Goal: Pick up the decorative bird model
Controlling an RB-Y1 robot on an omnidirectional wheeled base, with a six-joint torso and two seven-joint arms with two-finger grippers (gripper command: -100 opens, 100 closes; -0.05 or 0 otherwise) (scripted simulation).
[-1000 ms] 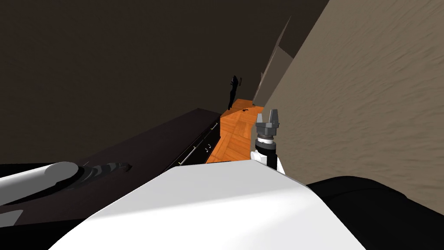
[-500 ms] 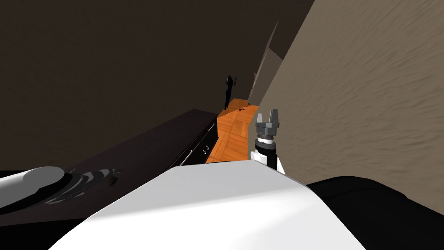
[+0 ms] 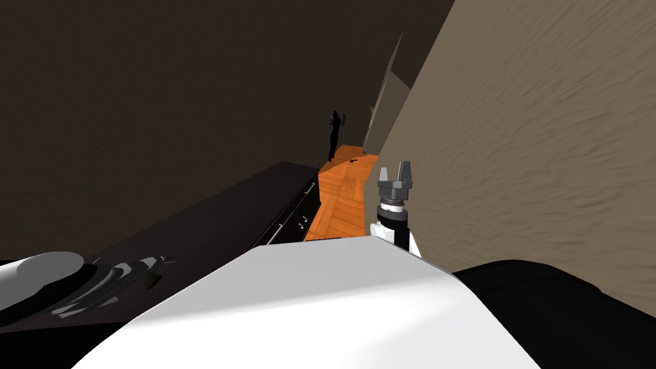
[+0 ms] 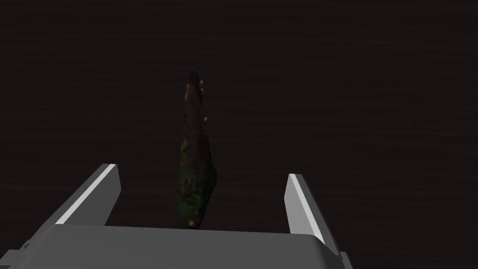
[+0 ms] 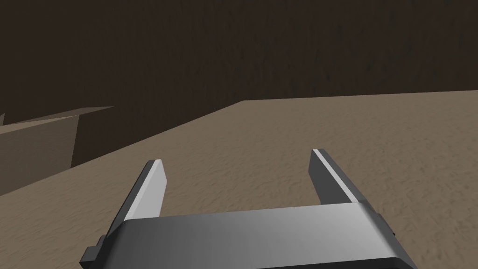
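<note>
The bird model [image 4: 196,154] is a slim, dark brown and green shape lying on a dark flat top. It lies between the fingers of my left gripper [image 4: 200,173], which is open, with a gap on each side of the bird. In the head view the bird [image 3: 154,280] is a small dark speck on the black cabinet top [image 3: 211,224], just by my left gripper [image 3: 146,264] at the lower left. My right gripper [image 3: 396,172] is held up in the middle, open and holding nothing, in front of the beige wall [image 5: 326,126].
The black cabinet has drawer handles [image 3: 282,225] on its front. An orange wooden floor [image 3: 343,192] runs as a narrow strip between the cabinet and the beige wall [image 3: 532,160]. A dark wall rises behind the cabinet. A thin dark object [image 3: 332,134] stands at the far end.
My head view has swung, so the floor strip and far end shifted left. My left arm and the bird have slid toward the lower left of the picture. The right gripper has held still.
</note>
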